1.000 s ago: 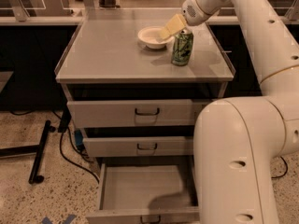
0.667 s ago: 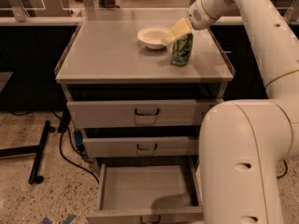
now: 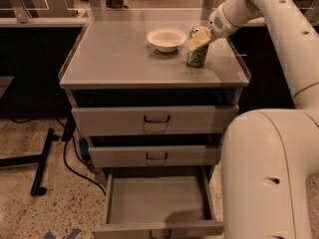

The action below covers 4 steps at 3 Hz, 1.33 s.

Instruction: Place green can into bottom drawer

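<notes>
The green can stands upright on the grey cabinet top, just right of the white bowl. My gripper comes in from the upper right on the white arm and sits at the can's top, covering its silver lid. The can rests on the cabinet top. The bottom drawer is pulled out and open, and its grey inside is empty. The two drawers above it are shut.
My large white arm body fills the lower right and stands against the open drawer's right side. A black stand leg and cables lie on the speckled floor to the left. Dark counters run behind the cabinet.
The gripper has moved down and to the right, from beside the bowl onto the top of the green can. The can has shifted slightly right and back; the bowl and drawers have not moved.
</notes>
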Each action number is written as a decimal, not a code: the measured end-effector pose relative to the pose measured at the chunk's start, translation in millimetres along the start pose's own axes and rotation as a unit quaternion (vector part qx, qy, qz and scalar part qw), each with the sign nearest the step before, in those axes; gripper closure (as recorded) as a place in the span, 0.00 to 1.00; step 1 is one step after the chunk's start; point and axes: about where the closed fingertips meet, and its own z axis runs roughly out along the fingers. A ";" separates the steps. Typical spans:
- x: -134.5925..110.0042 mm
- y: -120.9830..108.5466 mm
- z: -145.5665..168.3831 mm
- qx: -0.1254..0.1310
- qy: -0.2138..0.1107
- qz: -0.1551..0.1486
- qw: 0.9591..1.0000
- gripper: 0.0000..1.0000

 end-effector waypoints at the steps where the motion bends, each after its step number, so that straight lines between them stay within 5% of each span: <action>1: 3.0 -0.8 -7.8 -0.001 -0.011 0.003 1.000 0.64; 2: 4.0 4.5 -37.0 -0.002 -0.045 0.002 0.999 0.89; 3: 16.7 26.4 -74.0 -0.019 -0.088 -0.001 0.996 1.00; 4: 49.1 54.2 -103.5 -0.046 -0.111 0.004 0.993 1.00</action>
